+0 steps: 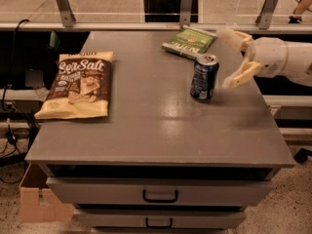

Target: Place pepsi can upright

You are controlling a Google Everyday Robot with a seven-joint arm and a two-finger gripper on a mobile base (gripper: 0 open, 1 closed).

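Nearest the camera, far below and left of the pincer, two drawers [161,195] sit under the bench [161,126], and a cardboard box [36,199] stands on the floor past the bench's front left corner. From the front edge back toward the pincer the bench top is bare and open across its middle and right. Well to the pincer's left, a chip bag [78,84] lies flat, close to the left edge. The can [204,77] stands upright on the bench just left of the pincer's fingertips, seemingly apart from them, with free room on its near and left sides. The pincer [225,57] reaches in from the right over the bench's right edge, its two fingers spread wide and holding nothing. Just beyond the can, up and left of the pincer, a green packet [189,42] lies flat near the far edge.
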